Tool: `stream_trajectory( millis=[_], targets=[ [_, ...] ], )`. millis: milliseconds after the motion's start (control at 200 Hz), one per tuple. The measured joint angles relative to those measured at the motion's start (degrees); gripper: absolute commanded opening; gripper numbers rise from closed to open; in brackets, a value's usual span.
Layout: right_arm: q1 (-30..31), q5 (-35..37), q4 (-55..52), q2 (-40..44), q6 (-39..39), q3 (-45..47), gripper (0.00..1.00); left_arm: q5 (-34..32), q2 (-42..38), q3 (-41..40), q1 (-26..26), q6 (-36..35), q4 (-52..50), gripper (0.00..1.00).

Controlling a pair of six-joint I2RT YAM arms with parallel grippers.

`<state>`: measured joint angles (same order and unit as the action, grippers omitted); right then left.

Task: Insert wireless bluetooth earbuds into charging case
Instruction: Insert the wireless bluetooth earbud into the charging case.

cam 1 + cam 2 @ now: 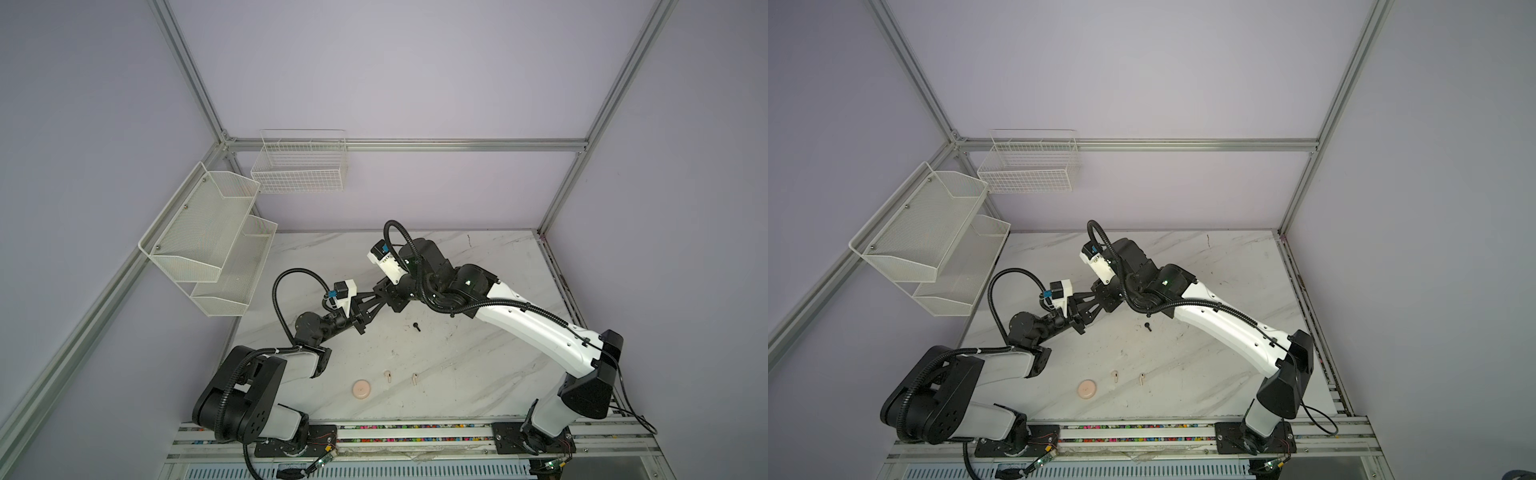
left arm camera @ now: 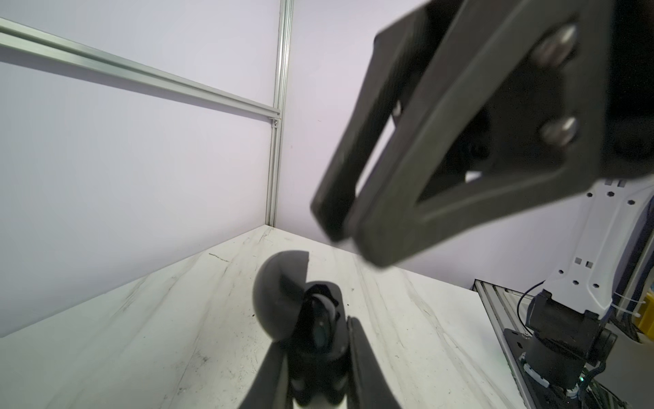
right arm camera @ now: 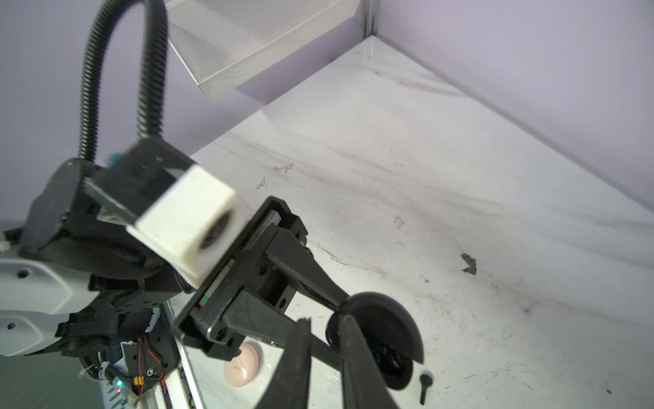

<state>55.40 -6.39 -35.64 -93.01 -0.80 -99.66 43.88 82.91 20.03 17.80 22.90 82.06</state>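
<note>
Left claw (image 2: 316,334) closed, gripping open black case (image 2: 272,297)

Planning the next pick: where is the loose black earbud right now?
In both top views the black earbud lies alone on the table, just in front of the right gripper, well behind the two cream earbuds.

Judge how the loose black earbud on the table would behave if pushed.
The black earbud is tiny, so probably very light and easily flicked. Its rounded head and thin stem suggest it would pivot or roll, not slide straight. The table looks smooth, so likely little grip.
</note>
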Motion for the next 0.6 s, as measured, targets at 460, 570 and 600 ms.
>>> stream_trajectory(
  millis=[460,570,600],
  targets=[
    [-9.7,-0.3,-4.2,10.0,-3.6,3.0,0.70,8.7,1.1,1.0,0.6,-7.8,-0.2,0.00],
    [-10.3,-1.9,-5.0,8.9,-3.6,4.2,0.72,10.6,1.1,1.9,1.4,-10.7,-0.2,0.00],
    [-10.5,-2.5,-5.1,8.5,-3.6,4.3,0.73,11.2,1.2,2.2,1.6,-11.4,-0.2,0.00]
  ],
)
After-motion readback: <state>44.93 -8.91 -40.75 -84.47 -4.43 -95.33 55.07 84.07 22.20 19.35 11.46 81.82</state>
